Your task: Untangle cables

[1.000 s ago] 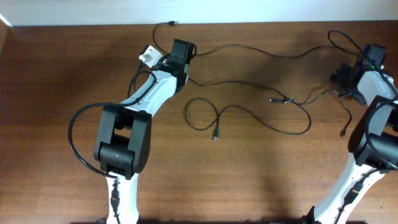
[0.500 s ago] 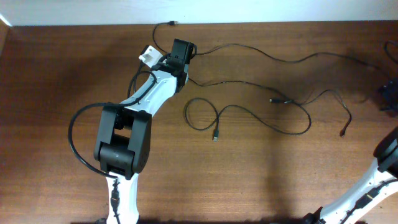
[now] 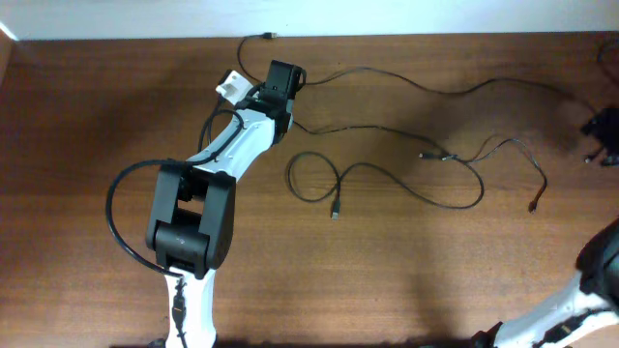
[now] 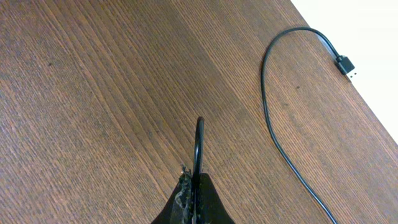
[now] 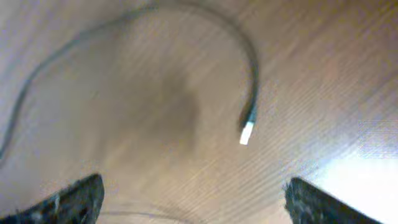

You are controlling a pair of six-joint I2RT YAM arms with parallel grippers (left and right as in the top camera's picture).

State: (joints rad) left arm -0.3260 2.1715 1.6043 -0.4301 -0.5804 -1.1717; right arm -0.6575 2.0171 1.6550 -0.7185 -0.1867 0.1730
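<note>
We find the left gripper (image 4: 195, 182) clenched on a thin black cable (image 4: 199, 140). The right gripper (image 5: 194, 190), blurred, appears spread wide and empty above the brown wooden table (image 5: 155, 106).

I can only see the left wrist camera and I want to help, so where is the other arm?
Observer: The right arm hangs by the table's right edge, holding nothing.
Operator: Are its jaws open?
Observer: Yes, wide open; its camera shows a blurry cable end with a pale plug.
Operator: Any loops anywhere?
Observer: One cable curls into a loop mid-table.
</note>
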